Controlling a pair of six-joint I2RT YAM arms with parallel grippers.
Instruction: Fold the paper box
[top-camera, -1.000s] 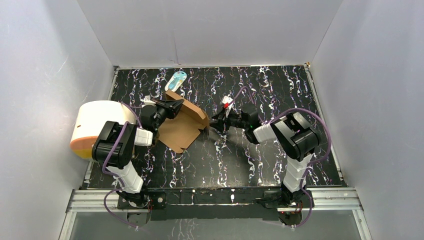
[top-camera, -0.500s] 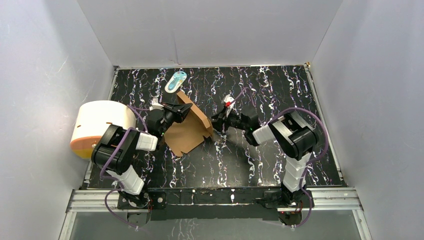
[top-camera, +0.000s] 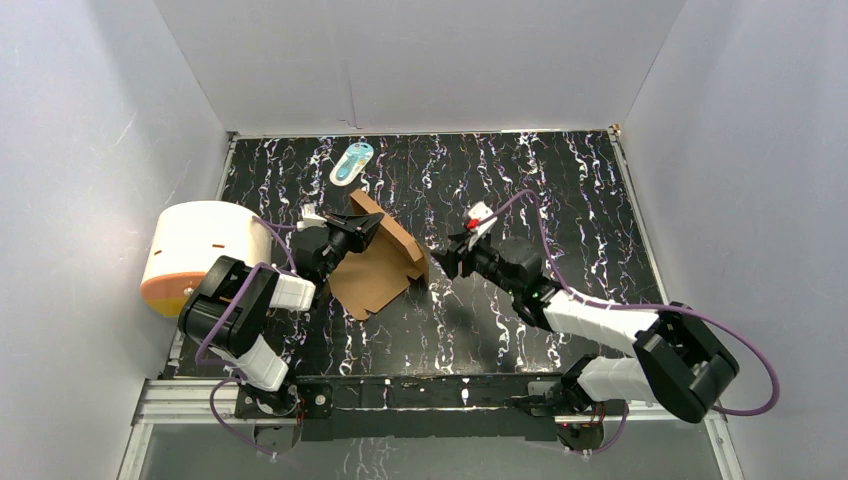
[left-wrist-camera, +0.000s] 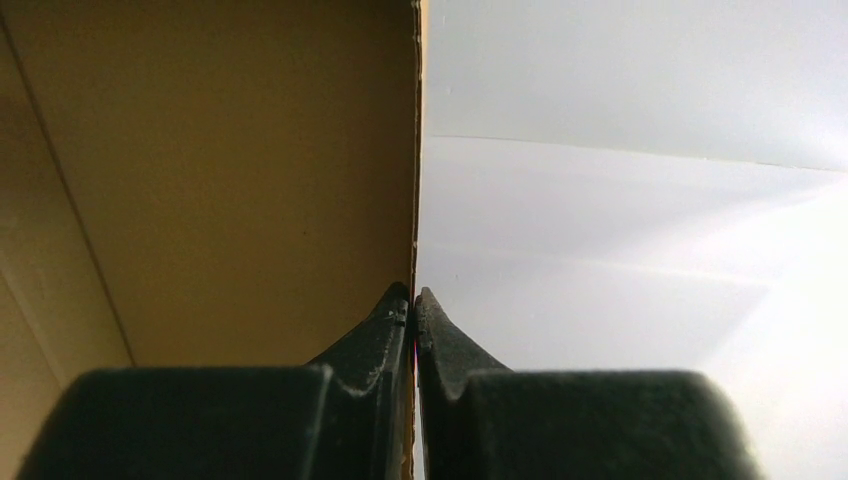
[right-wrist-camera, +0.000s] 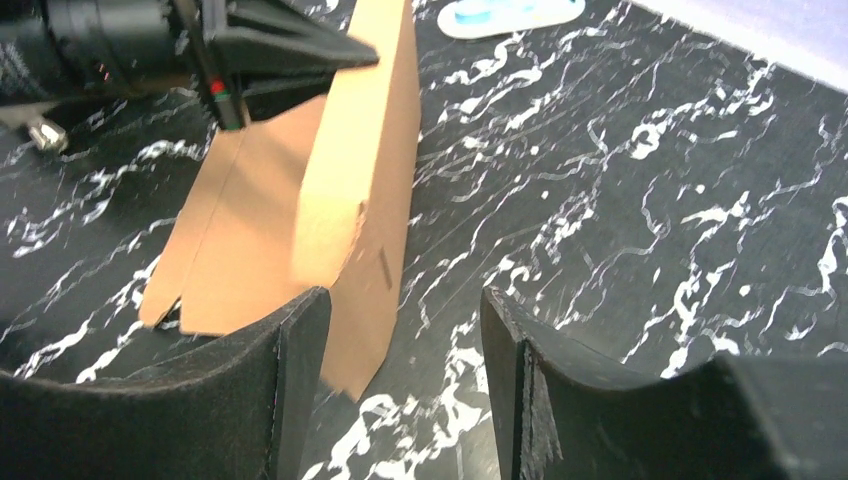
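Jaws first, since that's what you're after. Your left gripper (left-wrist-camera: 413, 300) is pinched tight on the paper box (top-camera: 375, 272). In the left wrist view the two black fingertips meet with only the thin cardboard edge between them and no real gap. It has the sheet by its far upper edge. That panel stands up off the table (top-camera: 560, 200) on a slant, while the rest of the sheet lies flatter toward the near side.

Your right gripper (right-wrist-camera: 400, 300) is spread wide with nothing in it. In the right wrist view, the finger on the left sits just in front of the near corner of the raised flap, and the other one is over bare marbled tabletop. I can't tell whether that first finger touches the cardboard (the edge there is blurred). From the top camera its tips sit just right of the box's right-hand corner.

You'll find the box left of centre on the table, between the two grippers, partly folded.

Hard to make out: the left wrist camera shows only cardboard on one half and white wall (left-wrist-camera: 650, 150) on the other. From above, the left arm (top-camera: 240, 300) covers the box's left edge. A white-and-orange cylinder (top-camera: 195, 250) sits at the table's left edge, and a teal-white packet (top-camera: 352, 161) lies near the back, apart from the box.
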